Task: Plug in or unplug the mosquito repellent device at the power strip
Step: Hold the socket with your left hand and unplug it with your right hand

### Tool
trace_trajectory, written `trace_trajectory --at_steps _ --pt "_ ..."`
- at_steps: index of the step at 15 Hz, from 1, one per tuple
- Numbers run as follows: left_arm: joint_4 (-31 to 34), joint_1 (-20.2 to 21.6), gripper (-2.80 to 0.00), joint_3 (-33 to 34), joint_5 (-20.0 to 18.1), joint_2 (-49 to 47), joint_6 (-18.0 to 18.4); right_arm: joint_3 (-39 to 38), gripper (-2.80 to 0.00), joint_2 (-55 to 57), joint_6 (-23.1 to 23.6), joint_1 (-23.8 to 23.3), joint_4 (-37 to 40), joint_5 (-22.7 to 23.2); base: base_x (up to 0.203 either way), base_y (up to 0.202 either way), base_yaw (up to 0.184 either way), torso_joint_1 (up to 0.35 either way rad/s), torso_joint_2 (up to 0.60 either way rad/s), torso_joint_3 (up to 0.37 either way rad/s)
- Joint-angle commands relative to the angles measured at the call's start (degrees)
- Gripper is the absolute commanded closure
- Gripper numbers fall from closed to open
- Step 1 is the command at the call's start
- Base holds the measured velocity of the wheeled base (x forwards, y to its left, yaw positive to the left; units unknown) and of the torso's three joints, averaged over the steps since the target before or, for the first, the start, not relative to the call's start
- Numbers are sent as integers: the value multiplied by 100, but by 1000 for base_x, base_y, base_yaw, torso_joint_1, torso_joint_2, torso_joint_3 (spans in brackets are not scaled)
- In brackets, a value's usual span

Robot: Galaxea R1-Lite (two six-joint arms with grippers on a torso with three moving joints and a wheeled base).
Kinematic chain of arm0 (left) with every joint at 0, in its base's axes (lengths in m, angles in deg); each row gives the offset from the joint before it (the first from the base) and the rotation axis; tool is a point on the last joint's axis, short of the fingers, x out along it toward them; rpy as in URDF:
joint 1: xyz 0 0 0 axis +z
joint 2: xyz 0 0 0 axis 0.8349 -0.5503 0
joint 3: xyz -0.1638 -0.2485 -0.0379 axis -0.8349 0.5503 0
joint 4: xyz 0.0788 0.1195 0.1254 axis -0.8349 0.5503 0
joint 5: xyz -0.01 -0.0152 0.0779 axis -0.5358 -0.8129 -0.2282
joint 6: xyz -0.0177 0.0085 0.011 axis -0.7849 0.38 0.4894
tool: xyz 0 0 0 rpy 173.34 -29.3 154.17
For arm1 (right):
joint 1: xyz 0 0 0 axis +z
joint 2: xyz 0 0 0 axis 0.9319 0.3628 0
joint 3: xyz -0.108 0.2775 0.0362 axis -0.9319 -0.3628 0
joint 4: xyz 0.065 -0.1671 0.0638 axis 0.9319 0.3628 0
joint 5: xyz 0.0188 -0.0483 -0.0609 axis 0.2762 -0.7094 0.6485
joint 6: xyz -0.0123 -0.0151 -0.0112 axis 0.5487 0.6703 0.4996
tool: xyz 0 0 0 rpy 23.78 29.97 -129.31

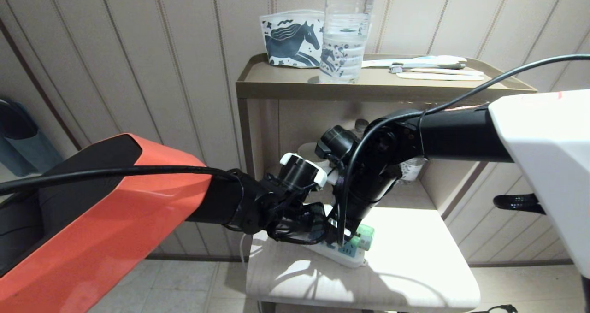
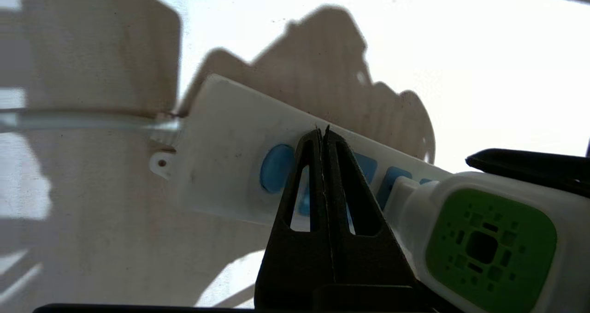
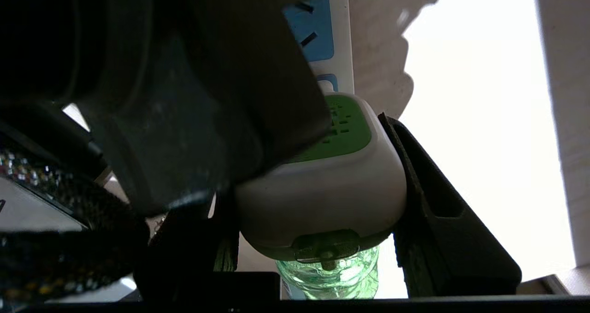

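Resting on the pale lower shelf (image 1: 415, 257), the power strip (image 1: 343, 254) carries the mosquito repellent device (image 1: 364, 237) at its 3 o'clock end. Right gripper (image 3: 318, 193) clamps the device's white head; left gripper (image 2: 322, 135), fingers pressed together, bears on the strip at 9 o'clock of the device.

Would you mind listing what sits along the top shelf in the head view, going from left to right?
Horse-print pouch → clear water bottle → white utensils lying flat near the right end.
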Motion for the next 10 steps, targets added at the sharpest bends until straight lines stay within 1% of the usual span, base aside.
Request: trace_trajectory --at_steps 1,5,10 --pt "63 9 0 -27 117 -90 -18 6 0 -159 33 2 46 13 0 0 0 0 0 0" --pt "97 -92 0 -37 206 -119 5 125 0 -166 46 15 37 22 0 0 0 0 0 0" --pt "115 -149 0 -24 214 -131 17 207 0 -66 53 6 -33 17 0 0 0 0 0 0"
